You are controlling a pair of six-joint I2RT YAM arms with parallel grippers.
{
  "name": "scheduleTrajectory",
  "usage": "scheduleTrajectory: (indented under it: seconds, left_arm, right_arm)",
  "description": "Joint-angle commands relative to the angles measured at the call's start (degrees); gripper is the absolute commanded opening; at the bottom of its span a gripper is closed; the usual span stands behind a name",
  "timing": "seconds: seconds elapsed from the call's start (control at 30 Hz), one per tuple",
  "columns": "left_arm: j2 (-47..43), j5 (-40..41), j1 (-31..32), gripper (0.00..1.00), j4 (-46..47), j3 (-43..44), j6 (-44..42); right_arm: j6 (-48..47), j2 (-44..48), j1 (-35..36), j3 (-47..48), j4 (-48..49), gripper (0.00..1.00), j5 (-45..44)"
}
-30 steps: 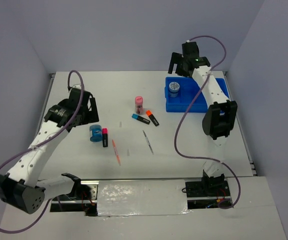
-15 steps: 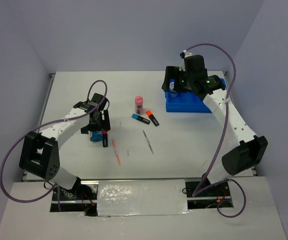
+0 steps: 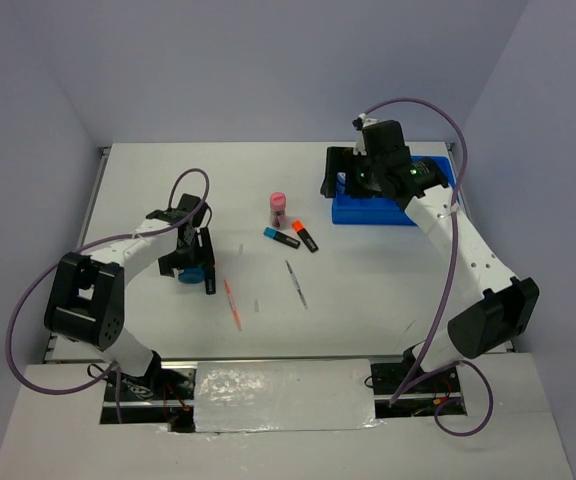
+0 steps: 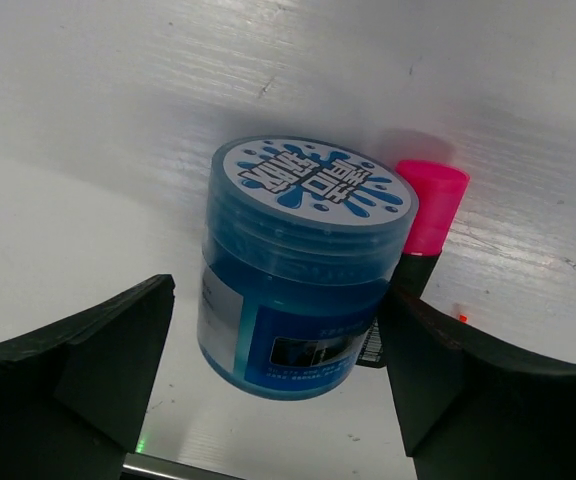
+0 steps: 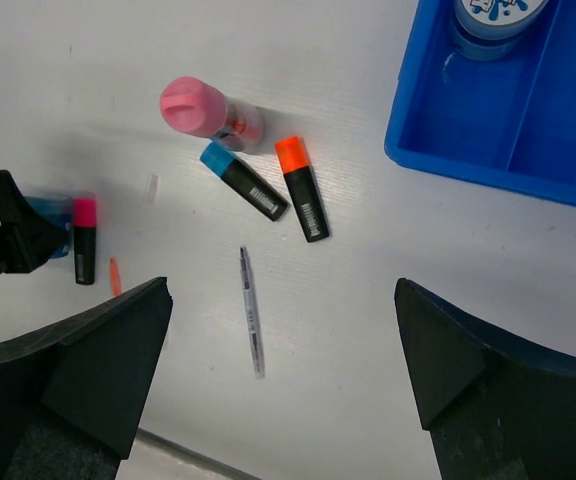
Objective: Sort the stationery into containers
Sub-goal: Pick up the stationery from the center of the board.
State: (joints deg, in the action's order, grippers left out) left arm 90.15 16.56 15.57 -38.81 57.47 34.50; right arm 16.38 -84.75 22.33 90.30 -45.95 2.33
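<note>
highlighters (image 5: pixel 303 200) three, pens (image 5: pixel 252 325) two, blue tubs (image 4: pixel 303 270) two, pink cylinder (image 5: pixel 208 110) one

Our left gripper (image 3: pixel 194 262) sits low with its jaws spread wide; our right gripper (image 3: pixel 340 178), reached far forward, gapes likewise.

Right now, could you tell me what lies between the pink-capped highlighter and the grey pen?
The thin orange pen, nearer the pink-capped highlighter than the grey pen, as the top external view shows.
</note>
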Motion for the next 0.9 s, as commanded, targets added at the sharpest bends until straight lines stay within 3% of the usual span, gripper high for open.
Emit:
scheduleTrajectory:
  seconds: [0.0,0.07,0.17,0.2,0.27,0.3,0.4,0.67,0.77,0.8,0.87]
  left_arm:
    - [0.0,-2.0,-0.6,0.92,3.2,-1.1,-1.0]
    - [0.1,-2.8,-1.1,0.89,4.0,-2.0,-0.8]
    - [-0.7,-3.2,-1.4,0.67,4.3,-2.6,-1.0]
    - [-0.9,-3.2,-1.5,0.51,4.3,-2.6,-1.4]
    - [-1.6,-2.4,-1.7,0.35,3.6,-2.3,-1.6]
    - [-1.7,-2.2,-1.9,0.19,3.2,-1.8,-2.2]
    - [-2.5,-1.4,-2.0,0.00,1.8,-0.7,-2.9]
    - [-20.1,-12.3,-1.9,0.00,6.0,-1.3,-6.9]
    - [-29.2,-25.0,-1.4,0.00,13.7,-2.8,-10.1]
    - [-31.2,-32.9,-1.0,0.00,16.1,-4.0,-11.5]
    - [-35.6,-39.3,-0.2,0.00,22.2,-4.6,-11.7]
  right_arm:
    - [-0.7,1.6,1.4,1.4,-0.7,1.00,-0.3]
    - [-0.8,1.3,1.9,2.9,-1.6,1.00,-1.2]
    - [-0.7,1.0,2.4,4.3,-2.3,1.00,-1.6]
    - [-0.6,1.1,2.5,4.4,-2.2,1.00,-1.3]
    - [0.1,1.2,2.5,4.3,-1.5,1.00,-0.7]
    - [0.7,1.2,2.5,4.1,-1.2,1.00,0.9]
    - [1.8,0.7,2.4,3.3,1.0,1.00,4.8]
    - [15.9,2.6,2.3,-2.7,15.3,1.00,20.0]
    - [25.7,2.4,4.6,-6.1,23.8,1.00,23.4]
    - [29.2,2.1,5.7,-6.4,26.2,1.00,22.8]
    - [30.9,0.7,10.0,-5.1,26.5,1.00,19.0]
